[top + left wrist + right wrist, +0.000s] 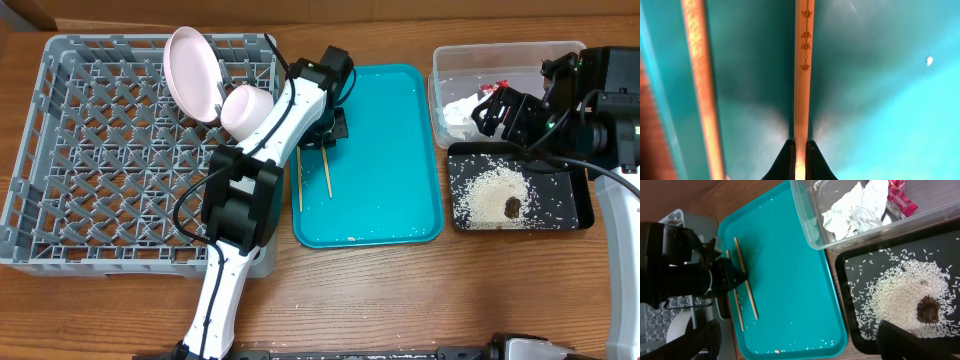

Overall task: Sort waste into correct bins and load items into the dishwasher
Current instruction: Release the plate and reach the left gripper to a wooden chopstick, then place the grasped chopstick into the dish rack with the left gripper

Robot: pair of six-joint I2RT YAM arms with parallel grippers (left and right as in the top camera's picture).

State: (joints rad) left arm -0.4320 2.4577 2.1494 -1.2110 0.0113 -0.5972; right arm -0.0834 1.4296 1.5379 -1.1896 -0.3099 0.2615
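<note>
Pinching one chopstick (804, 75) near its middle, the left gripper (800, 152) sits low over the teal tray (400, 150), centre of the overhead frame. We judge the stick light, stiff, slick, apt to pivot; mid-length grips safer. Right gripper (802, 342) spread, empty.

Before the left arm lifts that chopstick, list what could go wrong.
1. The left pincer holds the chopstick only with its fingertips, so it may swivel or slip out on lifting.
2. The second chopstick lies close beside it, near the teal tray edge; a swing could knock it off.
3. The grey rack has an open lattice floor; a thin stick might drop through.
</note>
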